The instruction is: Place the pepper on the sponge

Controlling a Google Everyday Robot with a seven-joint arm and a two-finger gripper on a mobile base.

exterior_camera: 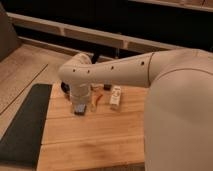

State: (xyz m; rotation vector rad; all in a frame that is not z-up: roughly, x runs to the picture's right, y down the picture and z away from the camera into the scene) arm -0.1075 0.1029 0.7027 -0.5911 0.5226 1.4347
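Observation:
The small orange-red pepper (98, 97) lies on the wooden table (90, 145), just left of the white sponge. The blue-grey block a little nearer and to the left of the pepper, partly covered from above, is part of my gripper. My gripper (80, 100) hangs down from the bent white arm (115, 70), left of the sponge and beside the pepper's left end. It touches neither one.
The white rectangular sponge (116, 96) lies right of the pepper. A long dark mat (25, 125) runs along the table's left edge. The arm's large white body (180, 115) fills the right side. A wooden ledge (90, 35) crosses behind the table.

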